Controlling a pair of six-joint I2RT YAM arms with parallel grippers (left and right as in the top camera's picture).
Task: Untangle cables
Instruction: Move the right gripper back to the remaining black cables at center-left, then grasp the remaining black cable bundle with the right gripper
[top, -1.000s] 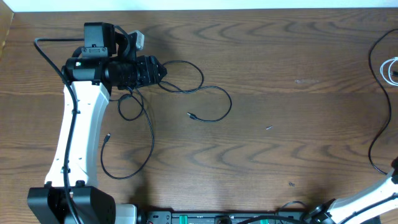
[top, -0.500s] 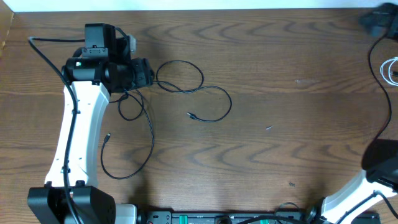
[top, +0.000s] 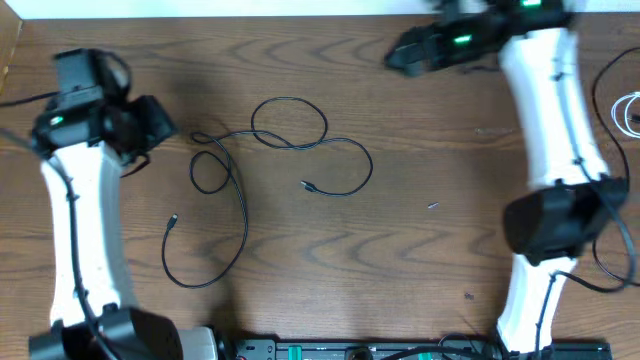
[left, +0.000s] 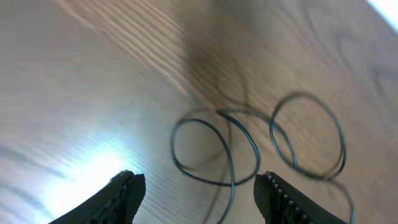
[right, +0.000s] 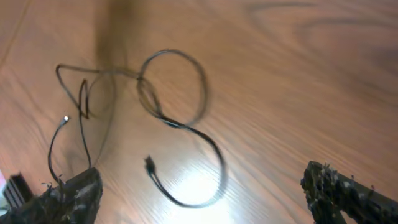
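A thin black cable (top: 290, 142) lies in loose loops on the wooden table, left of centre; one plug end (top: 306, 184) is near the middle and another (top: 173, 221) at the lower left. The cable also shows in the left wrist view (left: 217, 149) and the right wrist view (right: 174, 93). My left gripper (top: 160, 120) is open and empty, just left of the loops. My right gripper (top: 395, 55) is open and empty, above the table at the back, right of the loops. A white cable (top: 630, 110) and another black cord (top: 605, 230) lie at the right edge.
The wooden table (top: 430, 250) has a pale wall strip along its back edge. A black bar with connectors (top: 350, 350) runs along the front edge. The arm bases stand at the front left and front right.
My left gripper has pulled back to the left, away from the cable loops. My right arm has swung in from the right edge to the back of the table.
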